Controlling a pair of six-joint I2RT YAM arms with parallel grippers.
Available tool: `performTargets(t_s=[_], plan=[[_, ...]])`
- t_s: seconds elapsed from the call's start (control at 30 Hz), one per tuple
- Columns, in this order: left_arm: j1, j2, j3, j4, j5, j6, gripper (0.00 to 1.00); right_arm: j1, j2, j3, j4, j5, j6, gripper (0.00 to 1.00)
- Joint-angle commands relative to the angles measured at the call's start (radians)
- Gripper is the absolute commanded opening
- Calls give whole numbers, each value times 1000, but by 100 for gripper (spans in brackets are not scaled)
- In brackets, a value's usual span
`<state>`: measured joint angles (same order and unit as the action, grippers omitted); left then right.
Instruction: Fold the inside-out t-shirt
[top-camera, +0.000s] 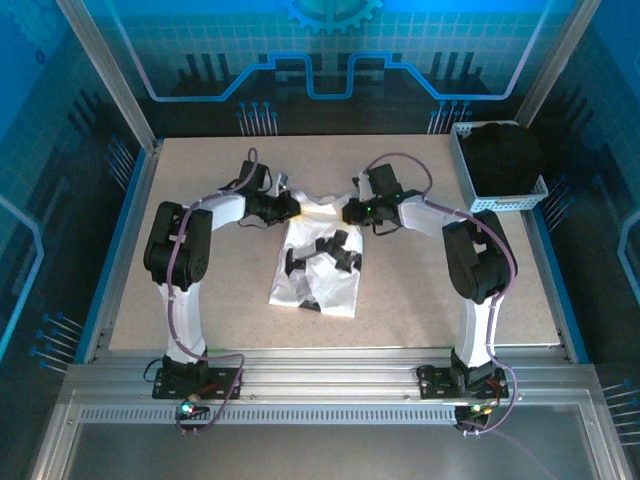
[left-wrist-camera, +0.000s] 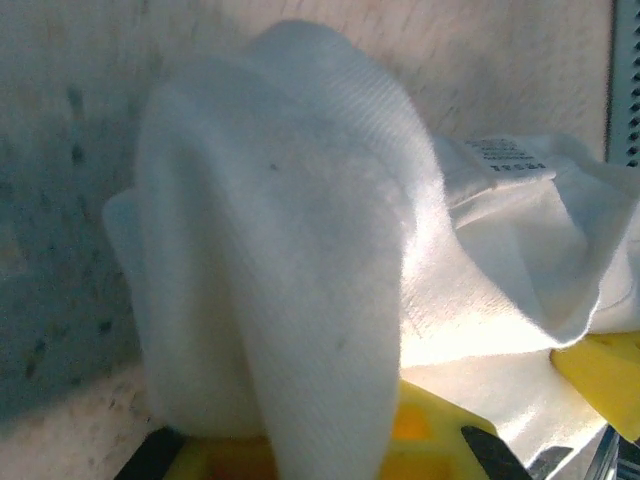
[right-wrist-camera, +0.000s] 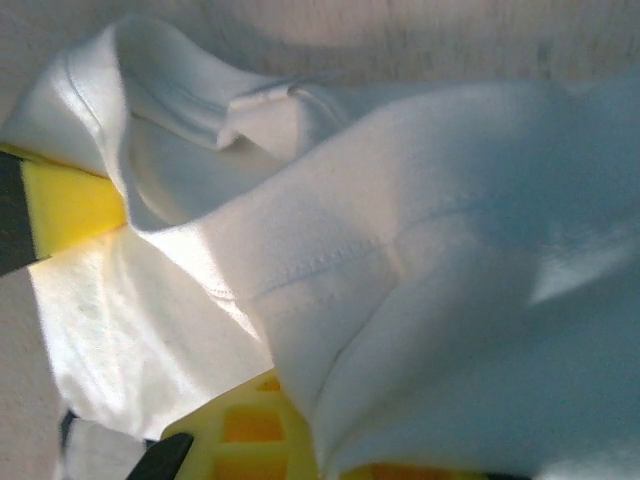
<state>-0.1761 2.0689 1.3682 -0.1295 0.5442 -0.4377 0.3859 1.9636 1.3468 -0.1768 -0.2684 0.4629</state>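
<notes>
Top external view: left fingers (top-camera: 295, 207) are closed on the upper left corner of the t-shirt (top-camera: 318, 275), which is stretched out lengthwise at the middle of the desk (top-camera: 420, 290), between the two arms. Right fingers (top-camera: 348, 212) are closed on its upper right corner. A basket (top-camera: 500, 198) at the far right desk edge holds a black garment (top-camera: 505, 155), well apart from the t-shirt. Left wrist view: white cloth is bunched over the yellow left fingers, with a label (left-wrist-camera: 512, 157) showing at right. Right wrist view: cloth with a stitched seam drapes over the yellow right fingers.
</notes>
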Motion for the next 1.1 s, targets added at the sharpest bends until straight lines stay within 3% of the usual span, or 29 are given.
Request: performTargets(t_s=[0.0, 0.2, 0.3, 0.47, 0.63, 0.77, 0.9, 1.07], plan=[[21, -75, 150, 34, -37, -42, 0, -48, -29, 170, -7, -12, -43, 0], [23, -72, 469, -54, -51, -46, 0, -88, 3, 535, -150, -13, -148, 0], [20, -91, 504, -52, -49, -53, 0, -87, -6, 573, -167, -19, -178, 0], [5, -172, 238, 144, -33, -88, 0, -79, -79, 361, -71, -42, -180, 0], [-39, -328, -222, 428, -11, -180, 0, -48, -223, -12, 70, -80, -129, 0], [-109, -500, -491, 461, -34, -198, 0, 2, -367, -255, 66, -67, -87, 0], [-196, -608, -601, 391, -104, -171, 0, 36, -472, -371, -16, -8, -81, 0], [-203, -557, -592, 383, -152, -130, 0, 39, -437, -334, -83, 51, -122, 0]])
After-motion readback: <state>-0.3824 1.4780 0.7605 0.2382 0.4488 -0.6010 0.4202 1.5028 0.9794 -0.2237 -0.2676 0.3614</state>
